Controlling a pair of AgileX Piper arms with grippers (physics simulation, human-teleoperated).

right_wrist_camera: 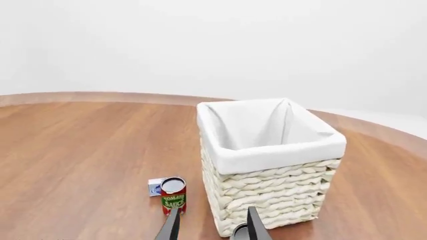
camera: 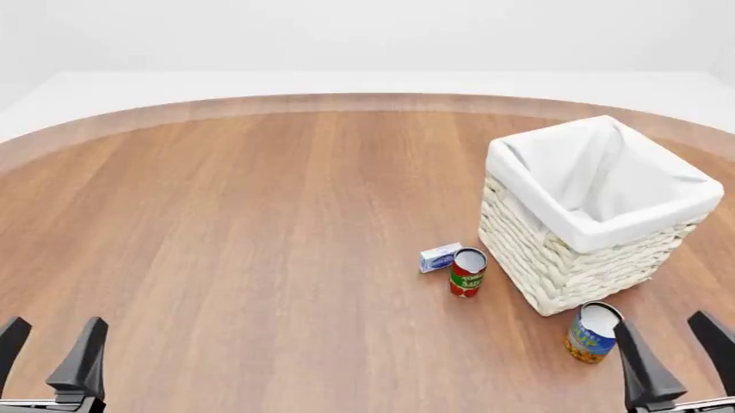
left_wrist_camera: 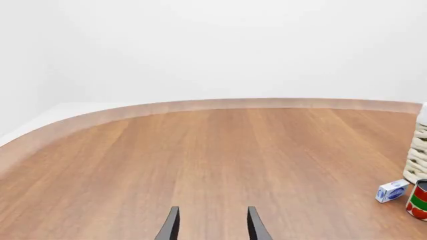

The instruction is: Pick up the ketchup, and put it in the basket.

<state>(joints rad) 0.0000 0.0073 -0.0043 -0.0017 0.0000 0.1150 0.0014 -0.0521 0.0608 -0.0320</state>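
Both grippers, left (camera: 48,351) and right (camera: 677,348), hang spread and empty at the table's near edge, the basket (camera: 597,228) stands toward the right edge, and no ketchup shows anywhere, so finding it likely comes first.

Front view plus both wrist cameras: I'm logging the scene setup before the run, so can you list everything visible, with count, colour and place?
Table: one, brown wood, round-edged, under everything.
Basket: one, cream-white wicker with white cloth lining, right side of the table, nothing visible inside.
Red-and-green tin can: one, upright, just left of the basket.
Small box: one, white and blue, lying beside that can, on its far left.
Blue-and-orange tin can: one, upright, near the basket's front corner.
Ketchup: none visible in any view.
Left gripper: dark, open, near left edge.
Right gripper: dark, open, near right edge.
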